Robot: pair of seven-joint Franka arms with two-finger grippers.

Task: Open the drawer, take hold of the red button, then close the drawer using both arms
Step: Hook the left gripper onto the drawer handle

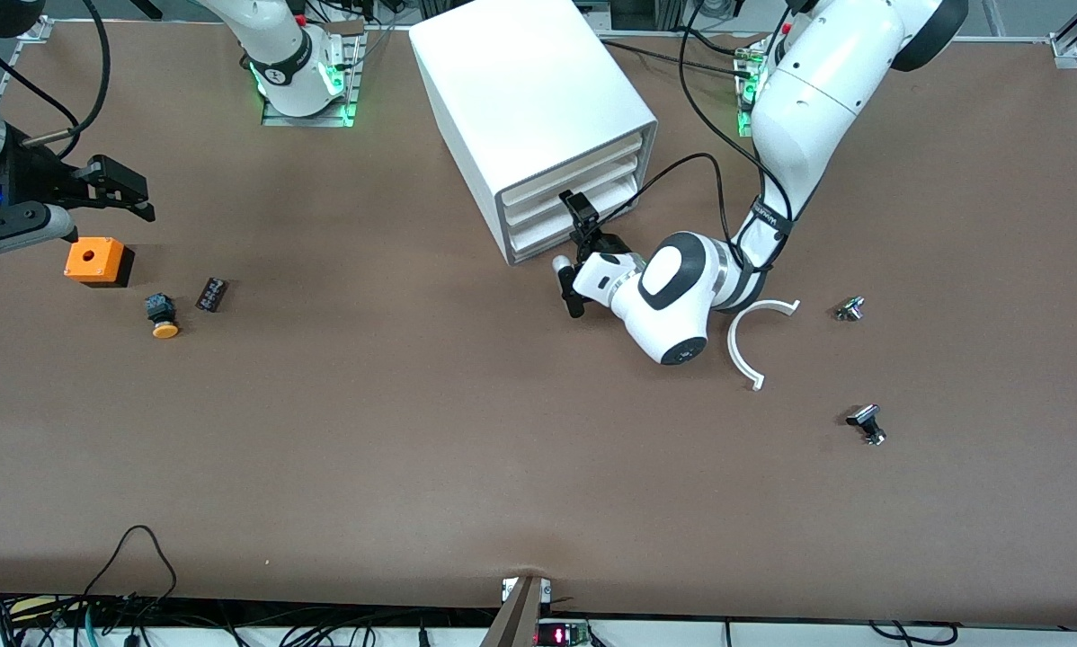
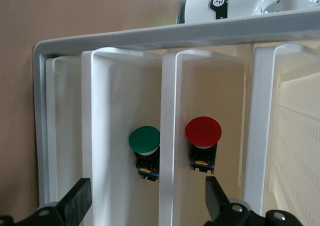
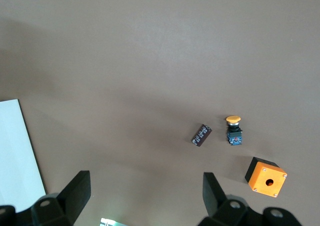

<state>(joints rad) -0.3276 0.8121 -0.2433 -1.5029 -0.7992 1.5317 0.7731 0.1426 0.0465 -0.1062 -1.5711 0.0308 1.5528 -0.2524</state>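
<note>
The white cabinet (image 1: 529, 99) stands at the table's back middle with its three drawers (image 1: 574, 202) pushed in. My left gripper (image 1: 574, 258) is open and empty, level with the drawer fronts and just in front of them. In the left wrist view its open fingers (image 2: 75, 202) frame the drawer fronts (image 2: 168, 136). The red button (image 2: 203, 132) sits inside the middle drawer. A green-capped button (image 2: 144, 139) sits in the drawer beside it. The red button is hidden in the front view. My right gripper (image 1: 132, 190) is open and empty, up over the orange box (image 1: 96, 261).
A yellow-capped button (image 1: 162, 317) and a small black part (image 1: 212, 294) lie near the orange box; all three show in the right wrist view (image 3: 233, 128). A white curved piece (image 1: 742, 365) and two small metal parts (image 1: 850, 309) lie toward the left arm's end.
</note>
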